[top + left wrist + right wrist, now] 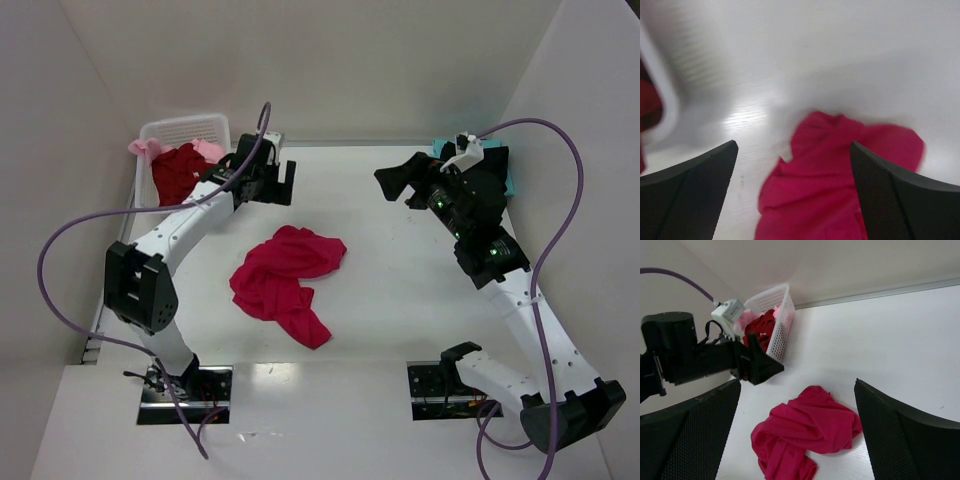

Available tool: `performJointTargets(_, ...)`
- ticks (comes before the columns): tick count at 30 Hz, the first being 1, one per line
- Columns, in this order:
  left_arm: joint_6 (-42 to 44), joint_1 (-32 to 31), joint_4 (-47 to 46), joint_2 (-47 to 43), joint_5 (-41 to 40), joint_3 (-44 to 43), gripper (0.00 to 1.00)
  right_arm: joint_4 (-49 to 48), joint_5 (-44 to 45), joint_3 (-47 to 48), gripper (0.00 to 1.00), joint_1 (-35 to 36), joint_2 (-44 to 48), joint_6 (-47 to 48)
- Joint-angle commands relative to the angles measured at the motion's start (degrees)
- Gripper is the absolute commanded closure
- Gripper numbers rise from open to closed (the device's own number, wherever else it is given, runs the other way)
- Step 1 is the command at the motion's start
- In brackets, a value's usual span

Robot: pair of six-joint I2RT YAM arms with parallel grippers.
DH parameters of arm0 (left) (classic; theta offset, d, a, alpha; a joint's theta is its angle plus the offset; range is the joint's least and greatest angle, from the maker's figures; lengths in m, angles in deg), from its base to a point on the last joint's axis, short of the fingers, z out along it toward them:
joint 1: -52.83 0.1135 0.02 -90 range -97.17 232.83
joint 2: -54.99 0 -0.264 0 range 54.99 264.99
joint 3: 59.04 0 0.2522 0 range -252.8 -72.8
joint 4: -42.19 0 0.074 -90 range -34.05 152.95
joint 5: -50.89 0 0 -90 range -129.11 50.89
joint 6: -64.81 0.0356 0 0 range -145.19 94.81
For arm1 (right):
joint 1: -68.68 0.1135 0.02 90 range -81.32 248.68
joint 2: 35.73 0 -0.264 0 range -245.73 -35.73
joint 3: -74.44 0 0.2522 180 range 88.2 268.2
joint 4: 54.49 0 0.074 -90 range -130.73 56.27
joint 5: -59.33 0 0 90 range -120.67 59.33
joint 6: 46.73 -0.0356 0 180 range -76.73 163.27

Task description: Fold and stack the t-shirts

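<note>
A bright crimson-pink t-shirt [285,280] lies crumpled in a heap on the white table, mid-scene. My left gripper [284,183] hangs open above the table behind the heap, empty; in its wrist view the t-shirt [840,175] lies below and between the spread fingers [690,190]. My right gripper [398,185] is open too, raised at the back right and pointing left, and its view looks down on the t-shirt [807,432]. A dark red tee [178,172] and a pale pink one [210,150] sit in the basket. Teal cloth [511,185] peeks from behind the right arm.
A white lattice basket [185,128] stands at the back left corner, beside the left arm; the right wrist view shows it as well [782,315]. White walls close in the table at the back and sides. Purple cables loop off both arms.
</note>
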Motion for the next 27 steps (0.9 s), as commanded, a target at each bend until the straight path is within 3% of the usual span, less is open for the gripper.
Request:
performJointTargets(1,-0.4,0.35,0.54,3.7,-19.4,-2.87,0.0,-1.26,0.51,-0.6,0.0,0.25,-0.02,-0.19)
performJointTargets(4,1.88,0.35,0.02,7.75,-22.32,-4.27,0.0,-1.26,0.51,-0.61,0.0,0.25,-0.02,-0.19)
performJointTargets(17,-0.4,4.47,-4.38,17.95,-15.99,-6.91,0.0,-1.79,1.65,-0.08,0.0,0.25,-0.55,0.33)
performJointTargets(27,-1.54,11.24,-4.91,15.94,-15.99,-3.32,0.0,-1.79,1.04,0.45,0.0,0.25,-2.74,0.33)
